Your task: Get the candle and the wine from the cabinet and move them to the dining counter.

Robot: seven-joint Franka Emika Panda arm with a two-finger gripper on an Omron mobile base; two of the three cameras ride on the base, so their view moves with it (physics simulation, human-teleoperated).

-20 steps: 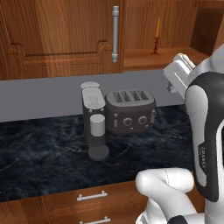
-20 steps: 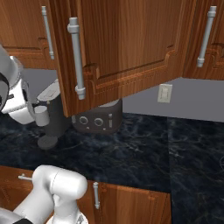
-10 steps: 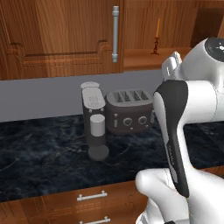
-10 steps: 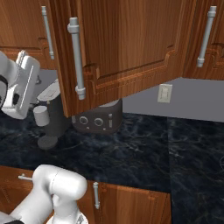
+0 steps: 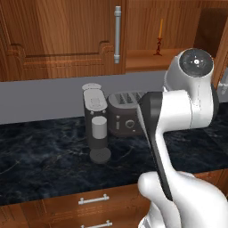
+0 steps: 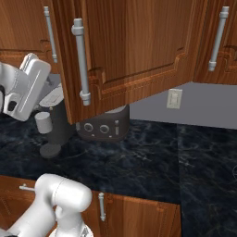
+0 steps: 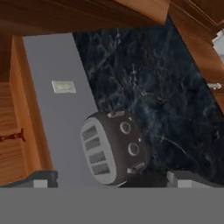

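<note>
Above the toaster [image 7: 113, 146] the hand [image 7: 107, 180] hangs with its fingers spread wide, grasping nothing; the hand view looks down on the toaster's slots and knobs. Left of the toaster stands a coffee machine [image 5: 96, 122] with a pale cup [image 5: 99, 128], both on the black marble surface [image 5: 40, 151]. Above the toaster, the cabinet [image 5: 67, 40] has one door swung out, and on its shelf stands the candle [image 5: 159, 38], up and to the right of the toaster.

Toaster [image 5: 127, 118] beside coffee machine [image 5: 96, 122] on black countertop [image 5: 40, 151]
</note>
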